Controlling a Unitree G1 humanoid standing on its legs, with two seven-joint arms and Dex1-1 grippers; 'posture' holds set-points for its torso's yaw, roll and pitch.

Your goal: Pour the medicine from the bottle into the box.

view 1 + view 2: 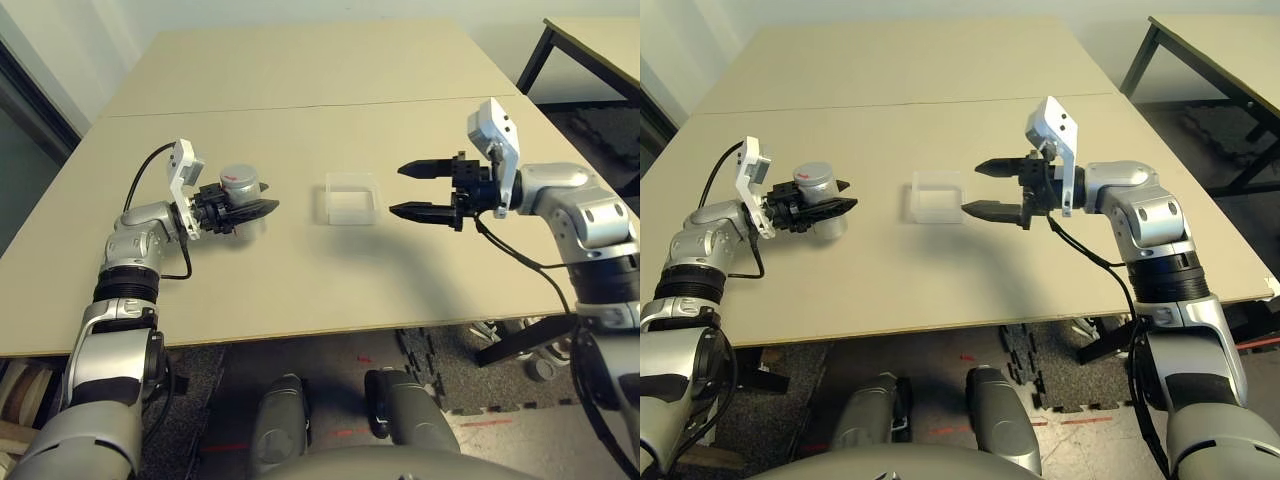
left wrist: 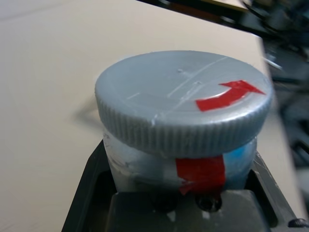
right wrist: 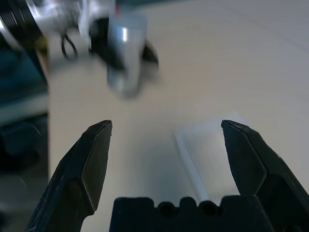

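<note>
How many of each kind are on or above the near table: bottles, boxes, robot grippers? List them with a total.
Bottle: 1, capped, in the left gripper
Box: 1, clear, on the table
Robot grippers: 2, the left one and the open right gripper
Total: 4

Two side-by-side eyes look forward and down from the robot's head, sharing most of the bench (image 1: 270,285) and both forearms. The left wrist camera looks along its tool (image 1: 240,207), very near the bottle's cap (image 2: 178,96). The right wrist camera looks along its tool (image 3: 166,169) over the bench, toward the box (image 3: 207,159) and the opposite arm.
</note>
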